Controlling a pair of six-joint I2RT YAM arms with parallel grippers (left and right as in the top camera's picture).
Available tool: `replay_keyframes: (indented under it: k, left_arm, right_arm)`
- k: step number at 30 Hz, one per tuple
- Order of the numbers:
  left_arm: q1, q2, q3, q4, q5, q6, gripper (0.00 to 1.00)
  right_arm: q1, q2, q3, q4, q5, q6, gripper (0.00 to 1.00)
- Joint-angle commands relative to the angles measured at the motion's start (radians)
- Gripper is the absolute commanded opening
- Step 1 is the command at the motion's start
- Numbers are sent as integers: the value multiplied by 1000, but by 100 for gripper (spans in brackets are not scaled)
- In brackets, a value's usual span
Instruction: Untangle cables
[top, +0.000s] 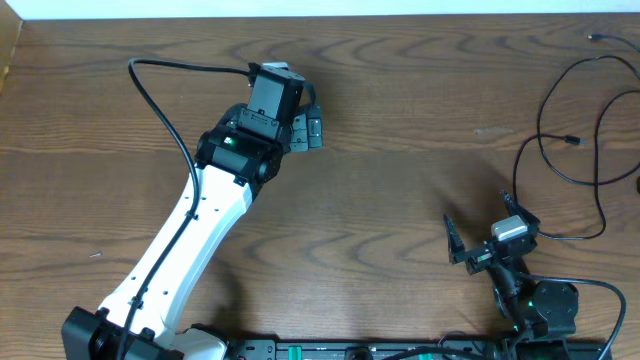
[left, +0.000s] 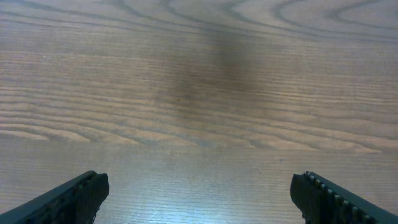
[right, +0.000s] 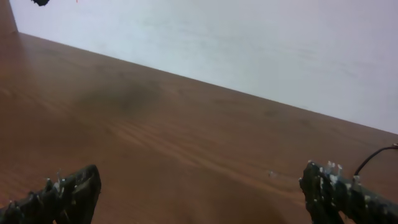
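Looking down from overhead, the black cable (top: 541, 125) lies in loose loops at the far right of the table (top: 380, 200), one small plug (top: 572, 140) inside the loop; the white cable I cannot find in any view. It is thin, light and limp, so it should drag and slide easily, and a pinch on a free stretch close to a plug looks safest. The right gripper (top: 485, 228) hovers near the lowest strand, just left of it and not touching, jaws spread wide and empty. The left gripper (top: 308, 118) sits well apart at the far left-centre. In the left wrist view, the left gripper (left: 199, 199) is wide open over bare wood, no cord in sight. In the right wrist view, the right gripper (right: 199, 199) is wide and empty; a bit of black cable (right: 375, 157) curls up beside its right finger
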Motion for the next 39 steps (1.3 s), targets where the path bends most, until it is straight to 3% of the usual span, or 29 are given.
replay_keyframes:
  k: [1,27,39]
  left_arm:
    - [2,11,6,-3,-13,-5,100]
    - [2,11,6,-4,-55,41,100]
    - [1,-8,5,-91,-55,41,100]
  right_arm:
    - [7,-6,-2,-5,-2,-6,99]
    - [7,-6,-2,-5,-2,-6,99]
    - [7,-6,-2,-5,-2,-6,99]
